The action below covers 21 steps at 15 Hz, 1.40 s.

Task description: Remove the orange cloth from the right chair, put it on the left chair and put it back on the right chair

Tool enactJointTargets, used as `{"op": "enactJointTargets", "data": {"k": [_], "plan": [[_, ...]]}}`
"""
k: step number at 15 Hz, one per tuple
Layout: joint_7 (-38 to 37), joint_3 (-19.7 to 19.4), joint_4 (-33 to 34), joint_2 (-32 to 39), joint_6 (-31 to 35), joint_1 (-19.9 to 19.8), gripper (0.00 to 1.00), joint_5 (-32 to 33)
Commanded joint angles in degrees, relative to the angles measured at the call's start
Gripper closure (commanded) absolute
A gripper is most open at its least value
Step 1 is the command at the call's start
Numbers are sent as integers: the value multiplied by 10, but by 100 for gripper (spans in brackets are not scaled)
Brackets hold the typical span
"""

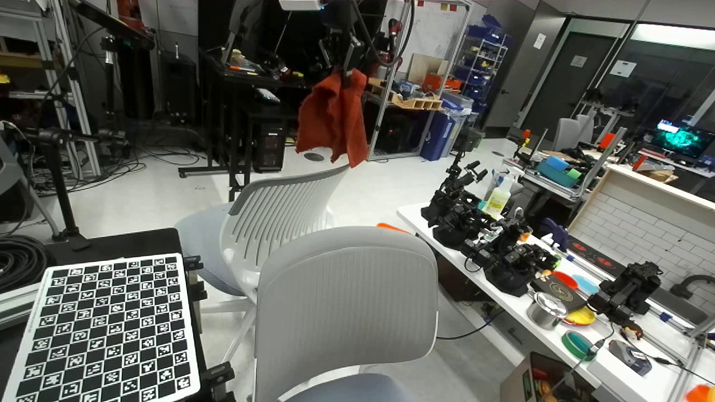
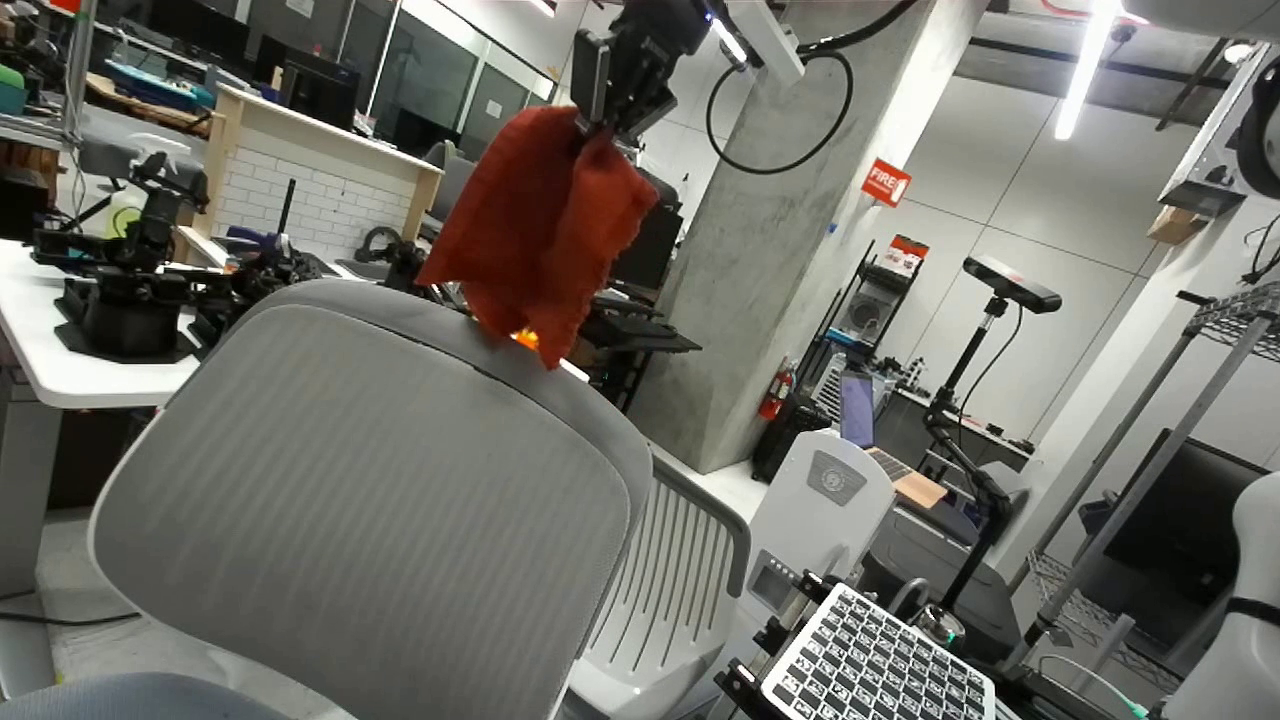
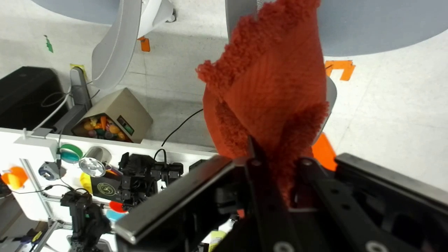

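The orange cloth (image 1: 335,114) hangs limp from my gripper (image 1: 347,71), which is shut on its upper part. The cloth and gripper also show in an exterior view (image 2: 545,215) and in the wrist view (image 3: 273,87). The left chair (image 1: 279,212), with its ribbed white back, stands below the cloth. The cloth's lowest corner is close to the top of that back; I cannot tell whether they touch. The right chair (image 1: 352,307), with its smooth grey back, is beside it and bears no cloth. It also shows in an exterior view (image 2: 380,480).
A white bench (image 3: 168,145) with several black robot arms (image 1: 508,251) runs beside the chairs. A beige box (image 3: 129,108) stands on the floor by it. A checkered board (image 1: 117,329) lies on a black table on the left chair's other side. A black desk (image 1: 251,78) stands behind.
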<state>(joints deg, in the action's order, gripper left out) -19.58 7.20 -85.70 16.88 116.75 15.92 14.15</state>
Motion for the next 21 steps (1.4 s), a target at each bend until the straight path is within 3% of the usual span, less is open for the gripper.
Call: {"op": "enactJointTargets", "data": {"k": [1,7,14,21], "plan": [[-1,-5,11,19,-7,0,97,2],[14,-18,24,26,-18,-14,97,-10],[43,-27,87,12,-38,-50,97,-31],[36,-24,78,33,-36,-41,97,-22]]}}
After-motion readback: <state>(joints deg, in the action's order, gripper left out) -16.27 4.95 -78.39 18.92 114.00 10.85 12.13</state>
